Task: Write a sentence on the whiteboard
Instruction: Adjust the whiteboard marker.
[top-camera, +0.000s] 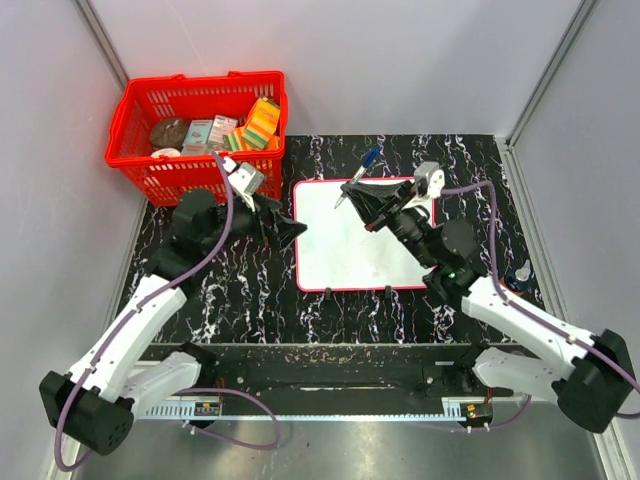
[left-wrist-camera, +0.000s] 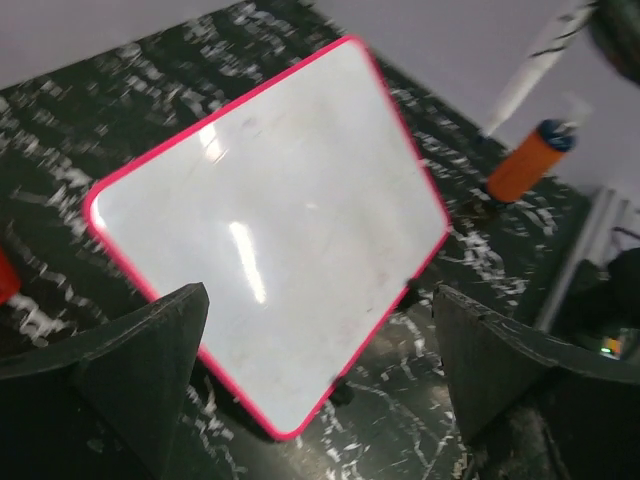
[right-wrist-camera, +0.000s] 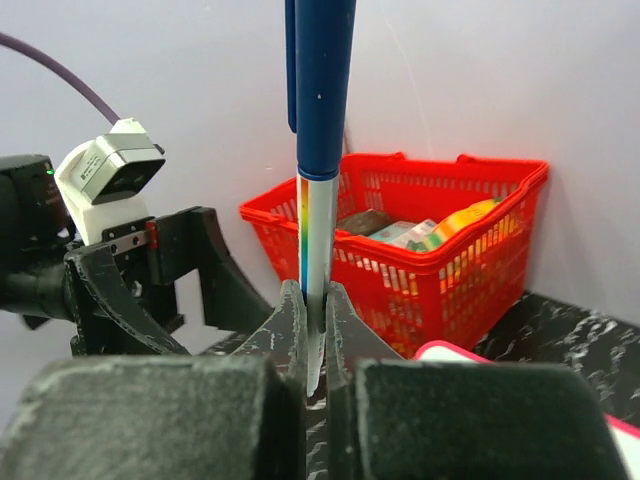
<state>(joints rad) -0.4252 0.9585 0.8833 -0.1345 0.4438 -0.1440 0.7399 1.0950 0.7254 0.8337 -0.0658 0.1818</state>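
The whiteboard (top-camera: 362, 245) lies flat in the middle of the table, white with a thin red frame. No sentence shows on it; its surface looks blank in the top view and in the left wrist view (left-wrist-camera: 270, 220). My right gripper (top-camera: 352, 189) hovers over the board's far left corner, shut on a marker (top-camera: 358, 178) with a blue cap. In the right wrist view the marker (right-wrist-camera: 322, 130) stands upright between the shut jaws of the right gripper (right-wrist-camera: 317, 320). My left gripper (top-camera: 291, 224) is open and empty beside the board's left edge, with nothing between its fingers (left-wrist-camera: 150, 345).
A red basket (top-camera: 135, 125) with packets and sponges stands at the back left, also in the right wrist view (right-wrist-camera: 500, 190). A small orange bottle (left-wrist-camera: 528, 165) stands on the table to the right of the board. Grey walls enclose the table.
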